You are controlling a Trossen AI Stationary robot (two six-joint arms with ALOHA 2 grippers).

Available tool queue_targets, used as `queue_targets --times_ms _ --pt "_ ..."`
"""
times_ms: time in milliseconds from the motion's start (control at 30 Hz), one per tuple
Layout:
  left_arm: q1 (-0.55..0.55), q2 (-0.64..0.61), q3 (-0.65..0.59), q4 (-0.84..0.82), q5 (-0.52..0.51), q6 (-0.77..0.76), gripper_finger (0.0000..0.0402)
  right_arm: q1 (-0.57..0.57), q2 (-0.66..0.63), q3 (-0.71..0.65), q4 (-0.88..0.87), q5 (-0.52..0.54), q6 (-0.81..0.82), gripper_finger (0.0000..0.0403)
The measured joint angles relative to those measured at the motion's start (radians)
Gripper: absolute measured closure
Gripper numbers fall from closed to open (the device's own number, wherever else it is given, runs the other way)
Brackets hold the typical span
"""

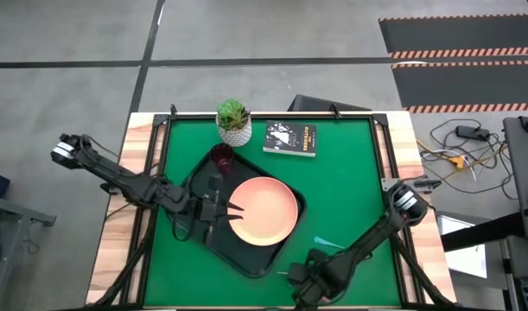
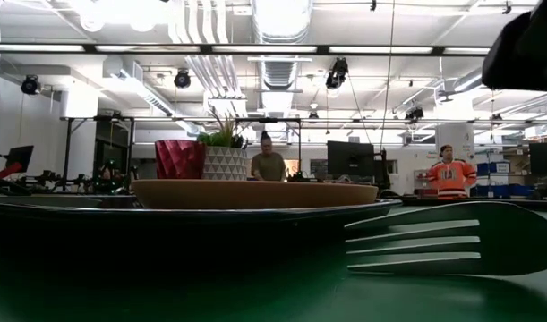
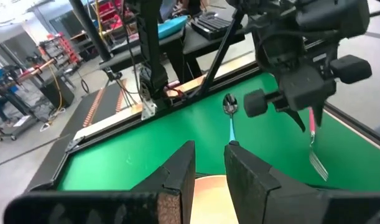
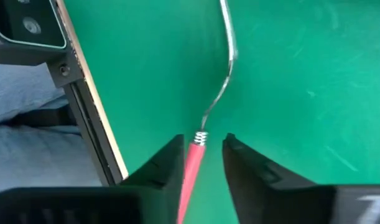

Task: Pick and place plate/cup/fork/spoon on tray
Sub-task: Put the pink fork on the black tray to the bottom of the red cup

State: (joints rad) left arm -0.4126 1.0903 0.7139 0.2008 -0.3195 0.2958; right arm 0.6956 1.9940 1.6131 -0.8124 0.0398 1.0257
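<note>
The black tray (image 1: 194,186) lies on the green mat's left half. The peach plate (image 1: 268,212) rests flat in it, and the dark red cup (image 1: 222,155) stands at its far corner. My left gripper (image 1: 232,212) is open over the plate's left rim (image 3: 208,185). My right gripper (image 1: 300,281) is near the table's near edge, part open above the pink-handled fork (image 3: 313,134). The blue-handled spoon (image 1: 328,244) lies on the mat, right of the tray. It also shows in the left wrist view (image 3: 230,118). My right gripper is above the fork's pink handle (image 4: 193,163) with its two fingers apart, close to where the metal neck (image 4: 226,68) begins. The fork is below the fingers, its tines (image 2: 416,246) out past the fingertips. I cannot tell whether the tines touch the mat.
A white pot with a green plant (image 1: 234,123) and a small black book (image 1: 290,138) stand at the mat's far edge. Wooden strips and a black frame border the mat (image 1: 350,190). People stand in the room beyond the table.
</note>
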Motion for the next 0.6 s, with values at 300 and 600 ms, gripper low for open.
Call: queue_targets --times_ms 300,600 --pt "0.000 -0.035 0.000 0.003 0.000 0.052 0.0333 0.005 0.031 0.005 0.012 0.015 0.011 0.0228" --pt "0.000 -0.043 0.000 0.000 0.000 0.052 0.0333 -0.001 0.082 0.001 0.031 0.043 -0.006 0.0265"
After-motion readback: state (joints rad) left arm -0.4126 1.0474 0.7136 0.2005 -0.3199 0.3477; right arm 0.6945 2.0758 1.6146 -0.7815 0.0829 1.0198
